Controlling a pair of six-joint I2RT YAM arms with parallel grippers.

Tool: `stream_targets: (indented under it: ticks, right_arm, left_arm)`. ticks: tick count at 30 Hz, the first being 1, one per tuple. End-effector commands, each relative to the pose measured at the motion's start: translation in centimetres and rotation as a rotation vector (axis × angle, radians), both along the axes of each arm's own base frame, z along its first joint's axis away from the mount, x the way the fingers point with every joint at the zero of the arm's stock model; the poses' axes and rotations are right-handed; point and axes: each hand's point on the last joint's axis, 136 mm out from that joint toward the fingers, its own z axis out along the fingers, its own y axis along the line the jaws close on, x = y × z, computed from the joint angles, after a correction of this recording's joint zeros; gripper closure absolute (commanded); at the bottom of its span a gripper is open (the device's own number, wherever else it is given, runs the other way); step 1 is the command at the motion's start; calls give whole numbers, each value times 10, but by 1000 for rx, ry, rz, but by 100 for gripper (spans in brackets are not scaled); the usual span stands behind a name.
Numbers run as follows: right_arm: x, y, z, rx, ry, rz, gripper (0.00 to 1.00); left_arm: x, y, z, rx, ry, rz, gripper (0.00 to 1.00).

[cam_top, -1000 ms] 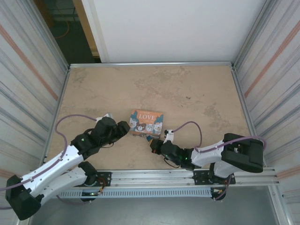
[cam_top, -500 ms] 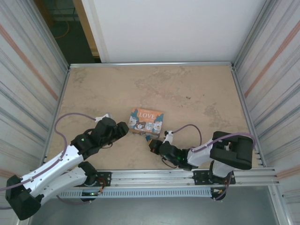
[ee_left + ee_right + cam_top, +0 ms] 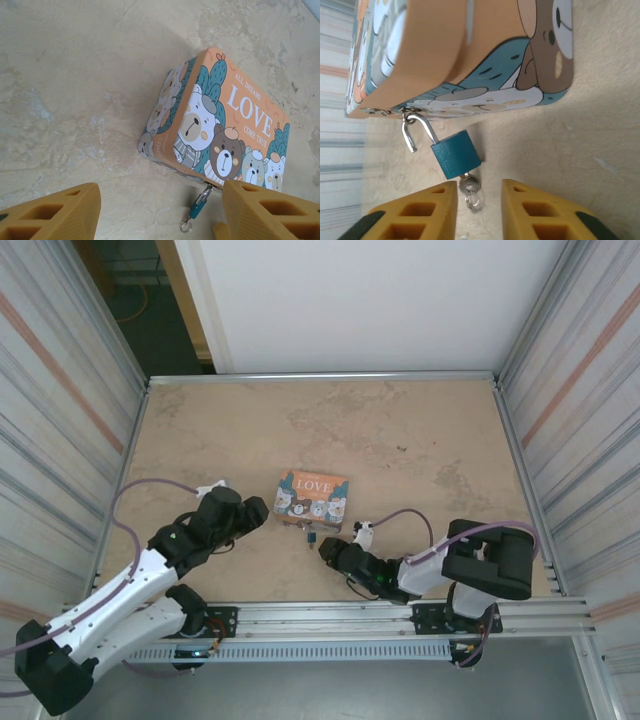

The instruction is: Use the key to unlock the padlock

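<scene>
The padlock is a small blue body lying on the table against the orange "LOVE" box. Its silvery shackle has sprung open, one end free, and still hooks through the box's hasp. The key sticks in the bottom of the lock, with a small ring on it. My right gripper is open, its yellow fingers either side of the key with a gap. My left gripper stands open wide, just off the box's near left corner; padlock lies by its right finger.
The box sits mid-table near the front, the padlock before it, left gripper and right gripper flanking. Metal walls enclose the table; a rail runs along the front edge.
My right gripper has opened and let go of the key, backing off slightly. The left gripper has drawn a little left, away from the box, and opened a bit wider.
</scene>
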Motion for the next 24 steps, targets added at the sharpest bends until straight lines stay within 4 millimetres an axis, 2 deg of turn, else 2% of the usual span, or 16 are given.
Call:
stream_targets:
  ticks: [1, 4, 7, 13, 18, 24]
  right_arm:
    - [2, -17, 4, -86, -24, -38, 63]
    - [4, -24, 16, -157, -64, -24, 57]
    - [4, -26, 35, -186, -114, 18, 39]
    - [3, -19, 63, -118, -149, 132, 3]
    - [0, -4, 83, -66, -194, 258, 1]
    - [1, 4, 87, -38, -207, 299, 1]
  left_arm:
    - [-1, 5, -1, 24, -6, -26, 35]
    - [3, 8, -1, 21, -4, -30, 34]
    - [9, 4, 1, -6, -18, -77, 31]
    - [22, -7, 8, -55, -56, -186, 29]
    - [32, -16, 10, -93, -80, -256, 28]
    - [47, -27, 8, -123, -80, -338, 27]
